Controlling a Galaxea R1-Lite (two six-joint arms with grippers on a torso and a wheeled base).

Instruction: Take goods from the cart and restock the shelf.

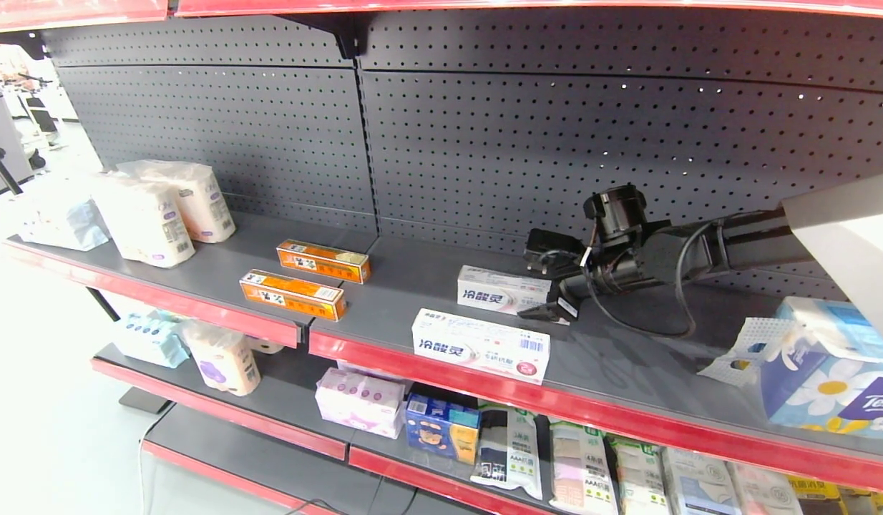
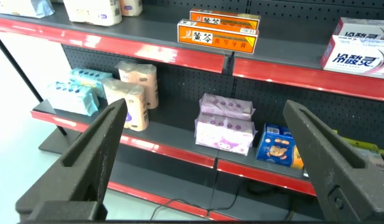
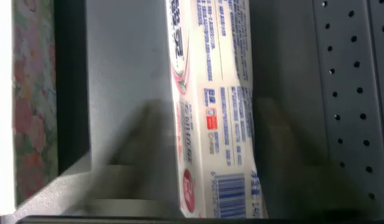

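Observation:
On the grey middle shelf point(image 1: 627, 357) lie two white toothpaste boxes. One is at the front edge point(image 1: 481, 345), the other farther back point(image 1: 502, 290). My right gripper point(image 1: 552, 286) is at the right end of the rear box, open, with a finger on each side. The right wrist view has that box point(image 3: 210, 112) lying lengthwise between the blurred fingers point(image 3: 129, 162). My left gripper point(image 2: 204, 162) hangs open and empty, low in front of the lower shelves. The front white box point(image 2: 360, 53) also appears in the left wrist view.
Two orange boxes point(image 1: 323, 261) point(image 1: 293, 294) lie left of the toothpaste, with tissue packs point(image 1: 144, 218) farther left. A blue flowered tissue pack point(image 1: 828, 372) stands at the right. Purple packs point(image 2: 224, 123) and a blue box point(image 2: 277, 144) sit on the shelf below.

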